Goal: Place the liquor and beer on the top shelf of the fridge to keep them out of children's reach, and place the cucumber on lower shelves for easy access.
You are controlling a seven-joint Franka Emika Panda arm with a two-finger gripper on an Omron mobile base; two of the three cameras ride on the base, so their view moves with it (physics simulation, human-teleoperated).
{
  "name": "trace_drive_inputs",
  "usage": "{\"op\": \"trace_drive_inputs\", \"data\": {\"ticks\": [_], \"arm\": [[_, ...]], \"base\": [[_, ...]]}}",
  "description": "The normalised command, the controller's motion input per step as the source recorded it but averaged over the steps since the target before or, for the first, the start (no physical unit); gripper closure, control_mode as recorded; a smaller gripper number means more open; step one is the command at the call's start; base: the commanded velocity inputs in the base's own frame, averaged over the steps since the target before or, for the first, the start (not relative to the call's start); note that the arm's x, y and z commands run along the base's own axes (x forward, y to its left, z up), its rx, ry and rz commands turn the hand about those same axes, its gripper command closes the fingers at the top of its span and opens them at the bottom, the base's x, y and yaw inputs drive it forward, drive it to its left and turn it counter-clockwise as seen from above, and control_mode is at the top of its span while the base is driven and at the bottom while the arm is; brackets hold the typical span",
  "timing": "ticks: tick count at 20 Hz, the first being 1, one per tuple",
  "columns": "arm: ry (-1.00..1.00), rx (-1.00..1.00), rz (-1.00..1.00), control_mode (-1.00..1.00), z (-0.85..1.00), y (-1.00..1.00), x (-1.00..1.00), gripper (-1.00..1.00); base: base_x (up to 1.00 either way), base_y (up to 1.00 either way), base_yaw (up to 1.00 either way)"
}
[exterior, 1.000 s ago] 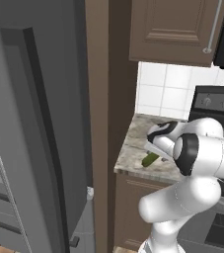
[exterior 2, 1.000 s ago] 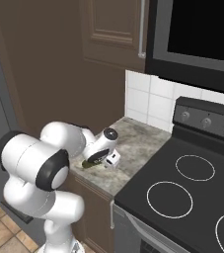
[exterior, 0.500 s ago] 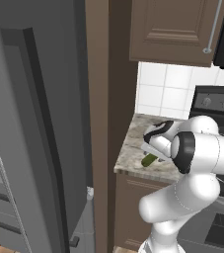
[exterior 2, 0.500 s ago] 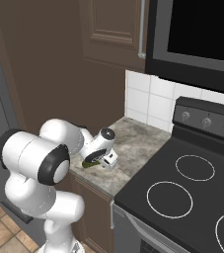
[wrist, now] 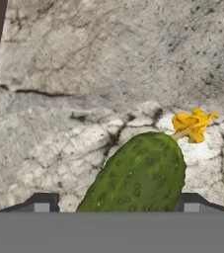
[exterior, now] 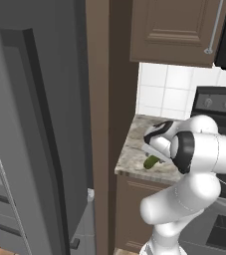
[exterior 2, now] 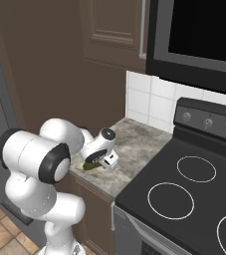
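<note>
Pincer (wrist: 116, 207) spread, tips flanking cucumber (wrist: 138, 180) lying flat on bench (wrist: 84, 74), yellow flower end at 1 o'clock; straddled for pickup, not yet pinched.

My gripper (wrist: 116, 205) straddles a bumpy green cucumber (wrist: 138, 180) (yellow flower at its tip) lying on the speckled grey stone counter (wrist: 84, 74).

The cucumber (wrist: 140, 173) is cut off at the hand view's bottom; the arm hides most of it elsewhere.
</note>
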Motion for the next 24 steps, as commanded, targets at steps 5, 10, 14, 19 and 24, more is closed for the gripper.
{"op": "trace_drive_inputs", "data": {"ticks": [5, 10, 14, 19, 24], "arm": [[0.01, 0.00, 0.00, -1.00, -0.40, 0.11, 0.00, 1.00], [0.02, 0.00, 0.00, -1.00, -0.21, 0.02, -0.13, 1.00], [-0.14, 0.01, 0.00, -1.00, 0.00, -0.26, -0.62, 1.00], [-0.29, 0.02, 0.05, -1.00, 0.31, -0.34, -0.68, 1.00], [-0.33, 0.00, 0.15, -1.00, 0.59, -0.03, -0.41, 1.00]], "base": [[0.00, 0.00, 0.00], [0.00, 0.00, 0.00], [0.00, 0.00, 0.00], [0.00, 0.00, 0.00], [0.00, 0.00, 0.00]]}}
